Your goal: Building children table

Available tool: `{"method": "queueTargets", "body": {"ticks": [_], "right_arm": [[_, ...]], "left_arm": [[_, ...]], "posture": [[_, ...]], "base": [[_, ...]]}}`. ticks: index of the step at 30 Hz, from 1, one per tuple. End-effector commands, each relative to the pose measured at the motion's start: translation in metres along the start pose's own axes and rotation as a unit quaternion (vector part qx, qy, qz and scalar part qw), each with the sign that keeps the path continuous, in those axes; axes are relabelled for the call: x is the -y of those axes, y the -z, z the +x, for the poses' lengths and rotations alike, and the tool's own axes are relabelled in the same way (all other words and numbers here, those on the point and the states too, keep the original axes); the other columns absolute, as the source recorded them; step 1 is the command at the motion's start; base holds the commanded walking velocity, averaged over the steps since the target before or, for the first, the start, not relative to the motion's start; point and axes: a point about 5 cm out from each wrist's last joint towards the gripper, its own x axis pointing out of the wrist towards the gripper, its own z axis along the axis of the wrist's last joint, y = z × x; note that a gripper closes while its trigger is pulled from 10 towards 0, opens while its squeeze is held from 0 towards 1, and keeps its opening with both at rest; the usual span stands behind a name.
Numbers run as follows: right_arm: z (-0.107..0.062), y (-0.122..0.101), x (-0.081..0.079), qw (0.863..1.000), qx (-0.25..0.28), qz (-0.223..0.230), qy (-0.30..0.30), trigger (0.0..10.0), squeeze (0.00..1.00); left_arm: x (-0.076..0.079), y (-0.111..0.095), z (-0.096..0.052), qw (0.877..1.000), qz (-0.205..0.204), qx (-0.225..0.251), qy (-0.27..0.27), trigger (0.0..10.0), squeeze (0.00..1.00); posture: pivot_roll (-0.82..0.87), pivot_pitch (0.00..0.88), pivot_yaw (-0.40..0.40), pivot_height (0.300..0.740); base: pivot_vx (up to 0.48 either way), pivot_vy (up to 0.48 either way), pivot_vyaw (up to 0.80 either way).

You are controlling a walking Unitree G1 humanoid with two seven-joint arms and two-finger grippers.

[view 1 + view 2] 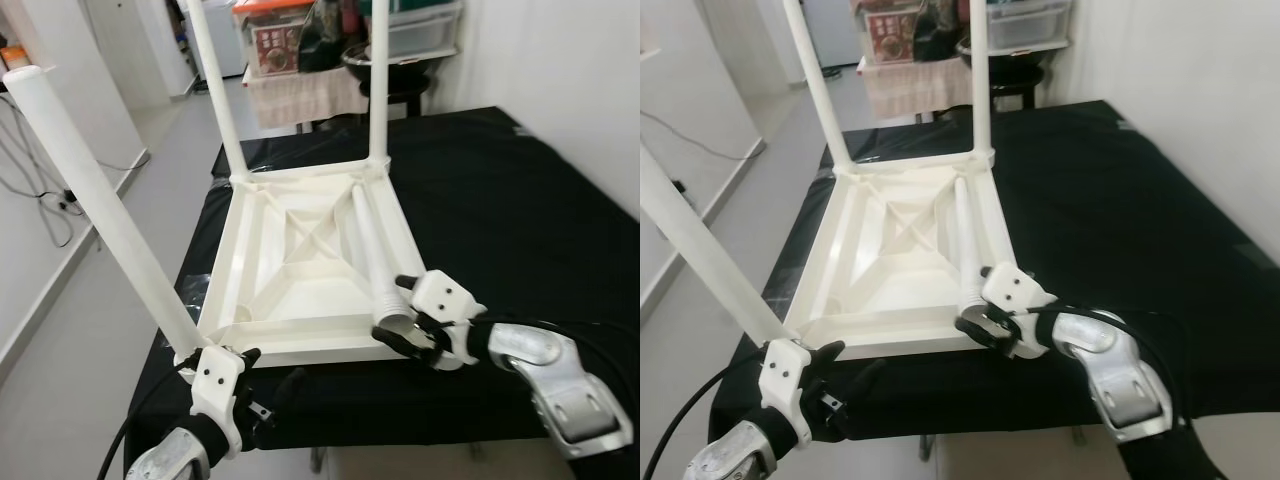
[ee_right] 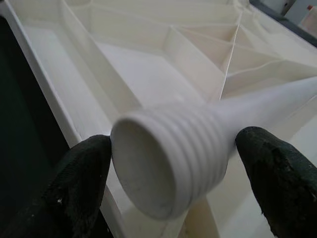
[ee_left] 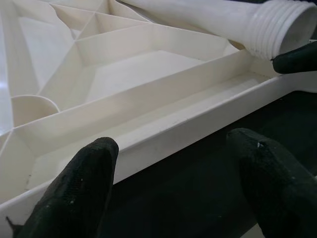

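Right gripper (image 1: 405,325) brackets the loose white plastic threaded leg (image 1: 370,250), fingers spread, one just touching.
Left gripper (image 1: 240,365) gapes empty beside the upturned white plastic tabletop (image 1: 290,270); next, likely clamp the leg and screw into the near-right corner.

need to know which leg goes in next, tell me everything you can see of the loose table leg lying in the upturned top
The loose leg is a white, plastic-looking tapered tube, hollow, with a ribbed screw thread at its wide end. It lies across the ribbed underside of the upturned tabletop, threaded end over the near rim. The right pincer brackets that end, one finger touching it.
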Motion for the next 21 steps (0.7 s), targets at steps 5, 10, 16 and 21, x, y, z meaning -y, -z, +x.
{"method": "queueTargets", "body": {"ticks": [5,10,16,21], "right_arm": [[-0.007,0.000,0.004,1.000,0.008,0.006,-0.004,10.0,0.00],[-0.016,0.000,0.010,1.000,0.015,0.014,-0.008,10.0,0.00],[-0.028,0.003,0.021,1.000,0.007,0.012,0.002,10.0,0.00],[-0.031,0.010,0.029,0.999,-0.030,-0.003,0.041,10.0,0.00]], "left_arm": [[-0.001,0.002,-0.003,1.000,0.003,-0.010,0.007,10.0,0.00],[-0.001,0.003,-0.003,1.000,0.001,-0.011,0.010,10.0,0.00],[-0.001,0.003,-0.003,1.000,0.000,-0.012,0.012,10.0,0.00],[-0.002,0.004,-0.003,1.000,-0.001,-0.013,0.016,10.0,0.00]], "posture": [[-0.13,0.042,0.098,0.740],[-0.13,0.039,0.097,0.740],[-0.13,0.035,0.099,0.740],[-0.14,0.034,0.102,0.740]], "base": [[0.000,0.000,0.00],[0.000,0.000,0.00],[0.000,0.000,0.00],[0.000,0.000,0.00]]}}
